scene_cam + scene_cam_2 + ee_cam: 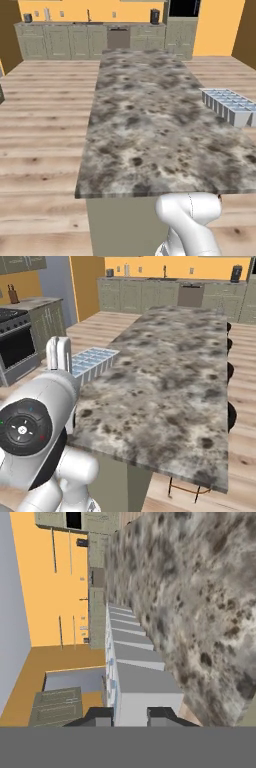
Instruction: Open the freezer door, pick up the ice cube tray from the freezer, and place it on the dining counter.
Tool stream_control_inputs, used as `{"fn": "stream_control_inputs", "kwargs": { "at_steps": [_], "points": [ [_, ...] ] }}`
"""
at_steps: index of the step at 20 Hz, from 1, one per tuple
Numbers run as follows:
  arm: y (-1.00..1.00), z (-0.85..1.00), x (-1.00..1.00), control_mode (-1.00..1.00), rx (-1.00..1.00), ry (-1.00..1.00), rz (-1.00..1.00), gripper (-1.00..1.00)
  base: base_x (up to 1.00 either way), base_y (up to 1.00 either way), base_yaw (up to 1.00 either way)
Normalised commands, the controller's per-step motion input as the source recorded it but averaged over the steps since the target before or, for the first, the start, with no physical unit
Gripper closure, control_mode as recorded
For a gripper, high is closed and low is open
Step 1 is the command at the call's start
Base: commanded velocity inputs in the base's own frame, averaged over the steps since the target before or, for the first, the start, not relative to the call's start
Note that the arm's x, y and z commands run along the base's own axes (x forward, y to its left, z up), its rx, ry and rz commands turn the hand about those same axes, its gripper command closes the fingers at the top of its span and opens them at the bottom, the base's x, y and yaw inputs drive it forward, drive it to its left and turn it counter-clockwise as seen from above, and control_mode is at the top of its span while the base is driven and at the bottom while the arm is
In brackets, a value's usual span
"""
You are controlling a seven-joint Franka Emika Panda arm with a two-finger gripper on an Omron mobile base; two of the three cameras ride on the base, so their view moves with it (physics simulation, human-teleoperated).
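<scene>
so in the left base view the ice cube tray [231,105] sits out at the right edge of the table [145,125], hanging at the rim of the mottled granite top, with its long axis running roughly along the table's long side, maybe angled a little. whether it's resting on the stone or just hovering above it isn't clear from there.

moving over to the right base view, the same tray [92,363] shows at the table's [170,376] left edge, right past the robot's white hand. part of it looks to be over the granite and part still poking out past the edge, toward the floor side.

then the hand view settles the grip: the end effector [130,714] is closed down narrow on the near short end of the tray [137,662], one dark tip either side of the end wall. so the tray runs straight away from the end effector, long axis in line with where the hand is pointing, and the granite [200,602] lies off to one side of it, the right side in that tilted picture.

that's the relation that matters. judging by this, the robot is at the placing step, and the tray probably needs to go sideways further onto the table before letting go, otherwise the overhanging side could tip it off the edge.
</scene>
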Motion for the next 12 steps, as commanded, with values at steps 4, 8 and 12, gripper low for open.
{"fn": "stream_control_inputs", "kwargs": {
  "at_steps": [4,8,12],
  "points": [
    [0.0,0.0,0.0,1.0,0.0,0.0,0.0,1.0,0.54,-0.42,0.09],
    [0.0,0.0,0.0,1.0,0.0,0.0,0.0,1.0,0.68,-0.22,0.0],
    [-0.1,0.0,0.25,-1.0,0.02,0.01,0.01,1.0,0.68,-0.28,0.01]
  ]
}}
